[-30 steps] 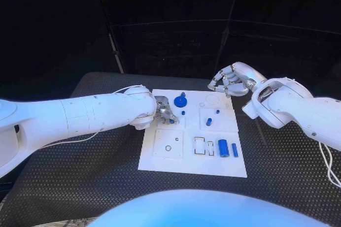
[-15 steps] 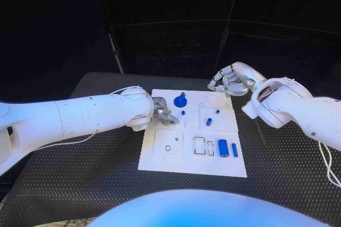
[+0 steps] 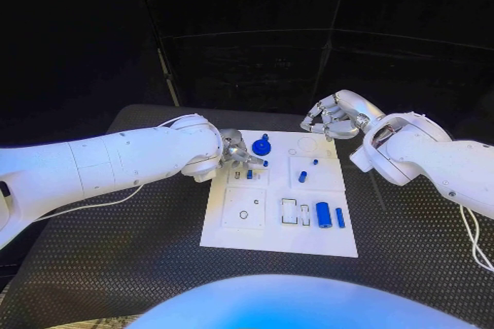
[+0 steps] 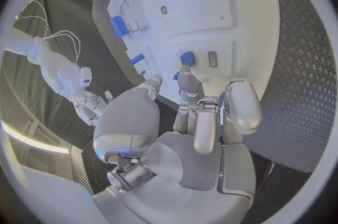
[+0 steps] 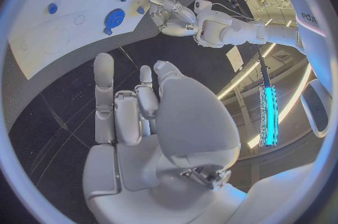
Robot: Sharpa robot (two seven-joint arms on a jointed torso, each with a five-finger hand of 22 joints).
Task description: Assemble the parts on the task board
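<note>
Head view: left hand [image 3: 235,155] hovers over the task board [image 3: 232,225], fingers apart, ready for parts; right hand [image 3: 331,118] waits, fingers curled, empty.

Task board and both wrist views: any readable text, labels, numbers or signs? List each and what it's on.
"arpa": dark letters on the robot's own white body, at the rim of the right wrist view; it may be part of a longer word cut off there.
Task board: no print readable; only outlines and slots show.
Blue parts: no markings visible.
Left hand, right hand: no readable labels.
</note>
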